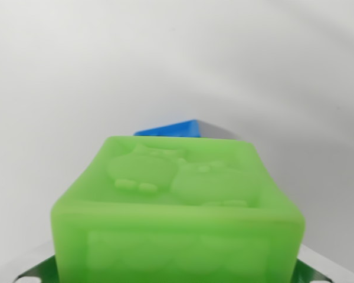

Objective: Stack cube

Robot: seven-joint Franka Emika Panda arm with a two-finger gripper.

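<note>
A: Start at the fingers. What are they doing?

B: Only slivers of metal show at the lower left [32, 272] and lower right corners of the frame, either side of the green cube [180, 209]. I take those for the fingers, and the cube sits between them, filling the lower middle of the frame. Whether they are pinching it or standing just clear, I cannot tell; the contact lines are hidden by the cube itself.

A: And the cube?

B: A translucent green block with rounded edges and a raised relief on its upper face, something like two small figures. It looks like soft rubber or silicone, so I would judge it light, a little yielding and fairly grippy, not fragile.

A: Where to hold it?

B: On the two flat side walls, low and centred, so the squeeze does not bulge it or tip it.

A: Anything beyond it?

B: A blue cube [171, 129] peeks out just behind the green one's far edge, mid-frame, with a grey shadow to its right. The rest is pale, bare bench [76, 71].
</note>
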